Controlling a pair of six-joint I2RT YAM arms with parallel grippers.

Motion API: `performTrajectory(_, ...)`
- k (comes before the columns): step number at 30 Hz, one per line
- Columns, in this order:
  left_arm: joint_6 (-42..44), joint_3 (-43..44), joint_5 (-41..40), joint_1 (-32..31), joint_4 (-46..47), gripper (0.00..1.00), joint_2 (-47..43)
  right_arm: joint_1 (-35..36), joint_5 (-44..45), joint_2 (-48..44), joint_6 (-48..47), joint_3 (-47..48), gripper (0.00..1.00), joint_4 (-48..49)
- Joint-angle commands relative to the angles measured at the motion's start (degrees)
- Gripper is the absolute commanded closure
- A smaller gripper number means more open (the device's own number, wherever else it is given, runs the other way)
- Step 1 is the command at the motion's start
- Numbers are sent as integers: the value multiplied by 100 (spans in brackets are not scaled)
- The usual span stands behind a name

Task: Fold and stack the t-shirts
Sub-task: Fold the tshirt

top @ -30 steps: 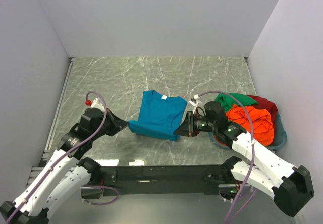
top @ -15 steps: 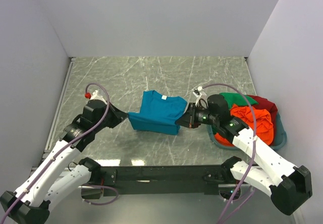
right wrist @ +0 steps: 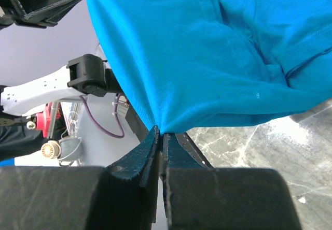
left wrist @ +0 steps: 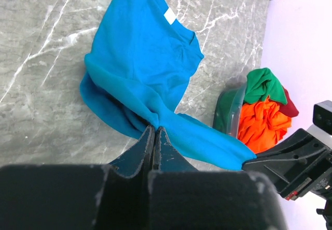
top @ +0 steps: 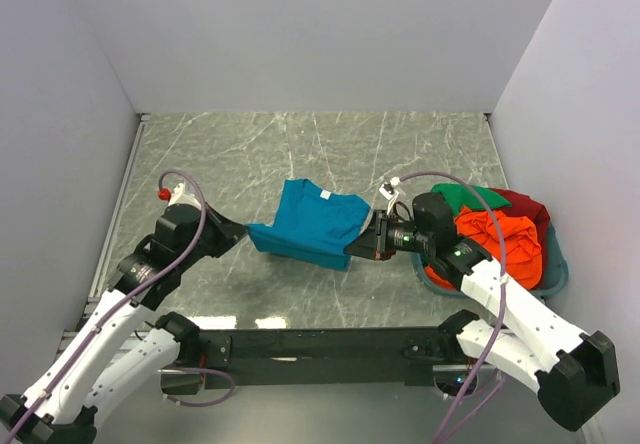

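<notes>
Hem of the teal-blue soft cloth t-shirt (top: 312, 222), at the middle of the marbled surface (top: 250, 154), has just lifted a little, your left fingers (left wrist: 144, 148) and right fingers (right wrist: 149, 149) each pinching a near corner, so a fold looks begun.

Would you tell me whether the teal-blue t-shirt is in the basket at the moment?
No, the teal-blue t-shirt is out on the table, beside the basket, not in it.

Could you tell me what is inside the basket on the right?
The basket holds a crumpled pile: an orange-red t-shirt in front, with a green t-shirt and a dark red t-shirt behind it. Anything beneath them is covered.
</notes>
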Motion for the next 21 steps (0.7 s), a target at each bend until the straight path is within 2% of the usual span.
performTrajectory(1,48,67,-403,30,86,99,104,-66,-126,-58,90,-142,100,211)
performTrajectory(12,224,497,-851,65,464,99,1000,-506,-293,435,-68,-28,100,457)
performTrajectory(21,479,849,-675,320,974,99,1817,-980,-417,839,-234,191,100,493)
